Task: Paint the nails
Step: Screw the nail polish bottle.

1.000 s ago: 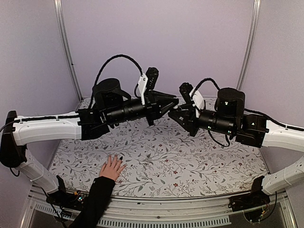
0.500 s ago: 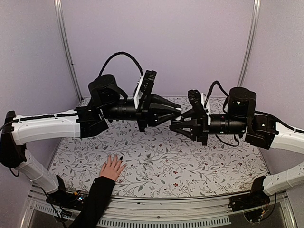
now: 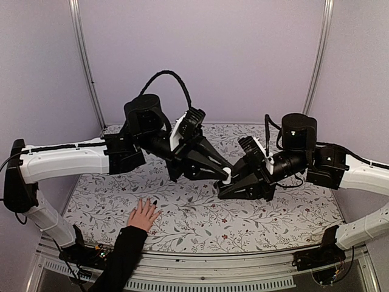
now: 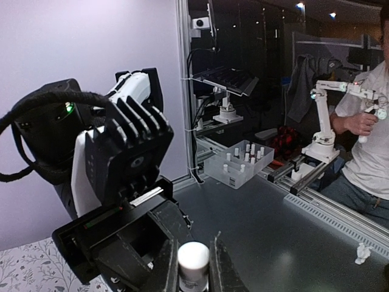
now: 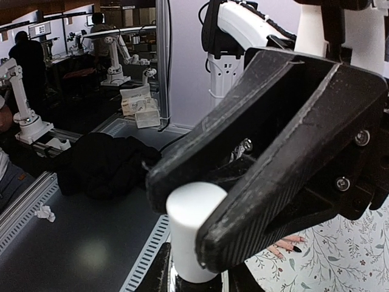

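L gripper (image 4: 194, 271): clamped on white cap (image 4: 193, 258), held mid-air over table (image 3: 292, 213). R gripper (image 5: 197, 280): shut just beneath same cap, item gripped not discernible. Nails (image 5: 296, 249): on hand (image 3: 144, 215) laid flat at near-left table edge, some dark-polished

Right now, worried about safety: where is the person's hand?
Top view: the hand lies on the floral table near its front-left edge, under the left arm.
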{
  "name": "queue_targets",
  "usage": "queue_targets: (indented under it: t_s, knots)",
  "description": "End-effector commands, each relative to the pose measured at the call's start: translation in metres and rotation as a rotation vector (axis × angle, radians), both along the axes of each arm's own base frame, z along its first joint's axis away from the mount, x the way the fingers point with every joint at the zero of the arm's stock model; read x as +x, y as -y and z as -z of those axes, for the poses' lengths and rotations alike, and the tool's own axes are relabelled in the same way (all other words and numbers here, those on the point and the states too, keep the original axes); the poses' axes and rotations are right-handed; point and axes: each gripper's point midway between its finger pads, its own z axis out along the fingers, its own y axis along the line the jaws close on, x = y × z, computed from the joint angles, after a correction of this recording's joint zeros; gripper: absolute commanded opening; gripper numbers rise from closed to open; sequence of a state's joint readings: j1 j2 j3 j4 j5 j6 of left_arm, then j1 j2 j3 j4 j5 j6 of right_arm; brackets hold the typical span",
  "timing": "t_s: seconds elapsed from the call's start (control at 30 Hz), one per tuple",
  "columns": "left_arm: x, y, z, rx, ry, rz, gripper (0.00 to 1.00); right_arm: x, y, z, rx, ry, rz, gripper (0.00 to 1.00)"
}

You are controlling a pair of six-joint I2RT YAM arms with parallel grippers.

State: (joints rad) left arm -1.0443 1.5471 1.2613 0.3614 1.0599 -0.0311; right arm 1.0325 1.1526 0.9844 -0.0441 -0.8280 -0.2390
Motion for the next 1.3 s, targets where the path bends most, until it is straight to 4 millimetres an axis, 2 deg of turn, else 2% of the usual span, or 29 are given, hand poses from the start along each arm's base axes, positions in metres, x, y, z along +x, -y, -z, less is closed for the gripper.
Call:
queue_targets:
  t_s: [0.0,0.1,0.27,0.33,0.53,0.7,0.8,0.93,1.03,1.27]
  knots:
    - [0.011,0.001,0.040,0.141,-0.067,-0.010,0.10,-0.027,0.009,-0.067,0.199,0.098,-0.153,0.00]
    - [0.022,-0.006,0.034,0.114,-0.058,-0.064,0.20,-0.022,0.008,-0.061,0.199,0.114,-0.109,0.00]
    - [0.041,-0.023,0.016,0.052,-0.055,-0.168,0.47,-0.008,0.005,-0.053,0.177,0.112,-0.020,0.00]
    - [0.048,-0.025,0.013,0.041,-0.035,-0.238,0.52,0.003,0.003,-0.047,0.161,0.114,0.045,0.00]
    - [0.066,-0.037,-0.001,-0.025,-0.022,-0.422,0.53,0.060,-0.004,-0.046,0.131,0.106,0.377,0.00]
    - [0.085,-0.048,-0.016,-0.110,-0.026,-0.638,0.53,0.108,0.004,-0.045,0.120,0.087,0.658,0.00]
    - [0.096,-0.046,-0.024,-0.134,-0.043,-0.737,0.52,0.129,0.011,-0.042,0.115,0.077,0.780,0.00]
    - [0.113,-0.038,-0.027,-0.140,-0.090,-0.826,0.51,0.146,0.015,-0.034,0.096,0.056,0.889,0.00]
    - [0.117,-0.029,-0.027,-0.153,-0.123,-0.831,0.51,0.154,0.016,-0.031,0.084,0.041,0.937,0.00]
    - [0.127,0.001,-0.018,-0.122,-0.190,-0.854,0.46,0.158,0.011,-0.018,0.032,0.050,0.976,0.00]
